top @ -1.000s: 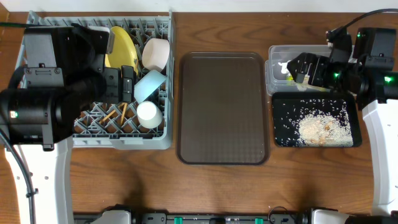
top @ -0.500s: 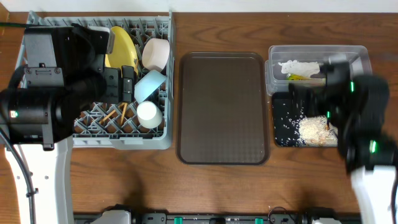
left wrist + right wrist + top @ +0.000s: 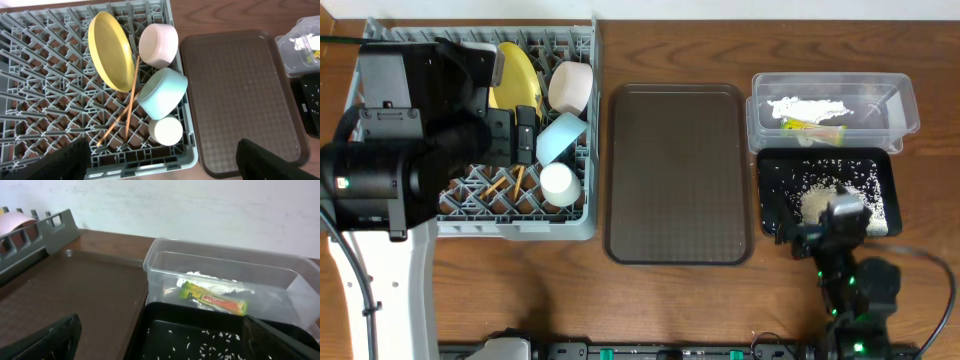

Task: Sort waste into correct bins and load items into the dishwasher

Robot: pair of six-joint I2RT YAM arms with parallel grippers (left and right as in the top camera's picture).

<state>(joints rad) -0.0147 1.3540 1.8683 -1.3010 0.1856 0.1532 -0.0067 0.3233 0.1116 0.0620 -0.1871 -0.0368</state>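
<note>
Dish rack [image 3: 45, 75] sits beside serving tray [image 3: 235, 95], left fingers [image 3: 67, 160] and right fingers [image 3: 47, 340] spread.

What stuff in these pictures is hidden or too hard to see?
1. Overhead: the left arm hides the left half of the dish rack.
2. Overhead: the right arm covers the near edge of the black tray and some rice.
3. Left wrist: the right edge cuts off the clear tub.
4. Right wrist: print on the wrapper is too blurred to read.

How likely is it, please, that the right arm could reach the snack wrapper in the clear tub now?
Probably yes: the clear tub is lidless, the snack wrapper lies uncovered, and the open right gripper faces it.
</note>
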